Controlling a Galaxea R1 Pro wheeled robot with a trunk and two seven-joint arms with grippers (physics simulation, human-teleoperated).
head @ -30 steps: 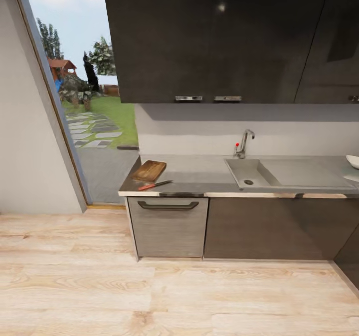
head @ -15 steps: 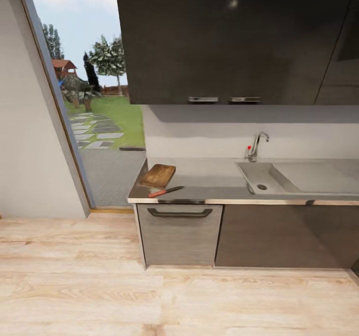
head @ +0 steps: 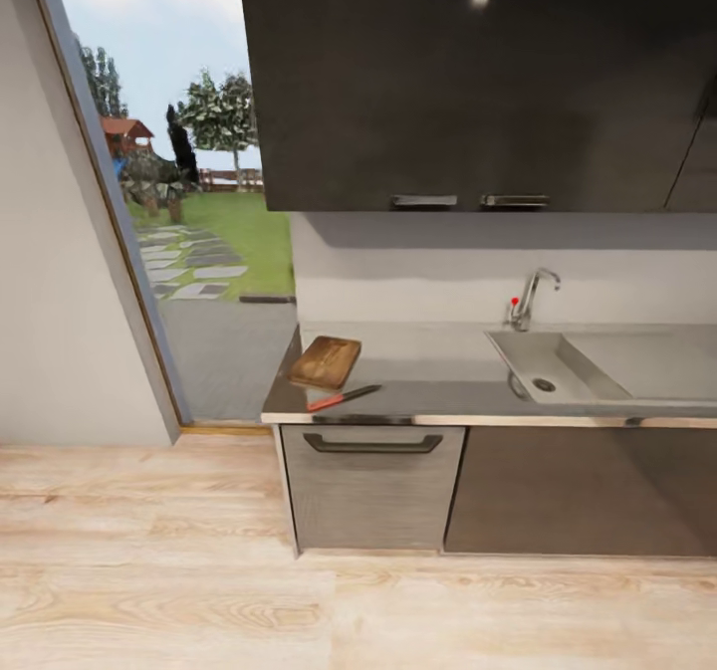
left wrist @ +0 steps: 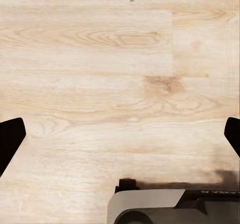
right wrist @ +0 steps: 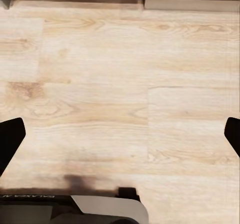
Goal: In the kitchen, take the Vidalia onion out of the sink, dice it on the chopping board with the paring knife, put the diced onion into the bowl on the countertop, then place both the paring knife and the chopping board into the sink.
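Chopping board [head: 326, 361] lies on countertop [head: 438, 376] near its left end, paring knife [head: 342, 397] just in front, sink [head: 558, 366] well to the right. Left gripper [left wrist: 120, 136] and right gripper [right wrist: 120, 136] both spread wide, empty, over wood floor [left wrist: 100, 84], well clear of board.

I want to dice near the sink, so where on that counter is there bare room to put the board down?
The widest bare patch of countertop lies between the chopping board and the sink basin, back to the wall. The flat drainboard beside the basin looks bare too. The corner by the doorway is crowded: the board sits there with the paring knife along the front edge.
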